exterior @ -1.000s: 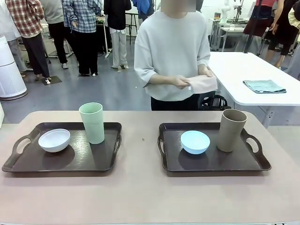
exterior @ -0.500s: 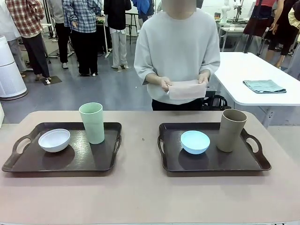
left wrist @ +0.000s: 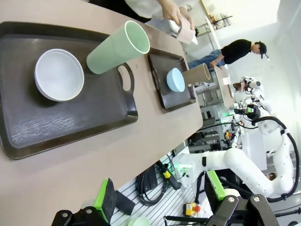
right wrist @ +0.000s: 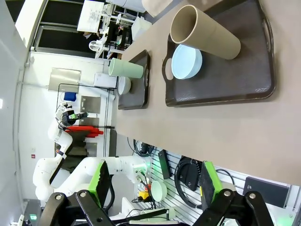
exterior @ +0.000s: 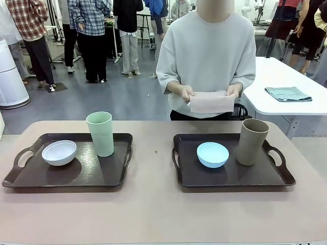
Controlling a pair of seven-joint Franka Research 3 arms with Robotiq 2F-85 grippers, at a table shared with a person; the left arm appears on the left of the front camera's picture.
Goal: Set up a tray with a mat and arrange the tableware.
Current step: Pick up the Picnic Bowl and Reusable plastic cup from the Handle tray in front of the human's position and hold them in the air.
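A folded pale mat (exterior: 211,102) is held in both hands (exterior: 185,92). Below them, one tray (exterior: 235,176) holds a blue bowl (exterior: 212,154) and a tan tumbler (exterior: 252,142). Leftward, a second tray (exterior: 97,171) holds a white bowl (exterior: 59,152) and a green tumbler (exterior: 100,133).

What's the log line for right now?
person holds mat | left tray: white bowl, green tumbler | right tray: blue bowl, tan tumbler | left pincer open | right pincer open

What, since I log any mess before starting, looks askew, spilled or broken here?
Nothing stands out. The left tray and right tray lie straight; white bowl, green cup, blue bowl and tan cup stand upright, nothing spilled. The person holds the cloth.
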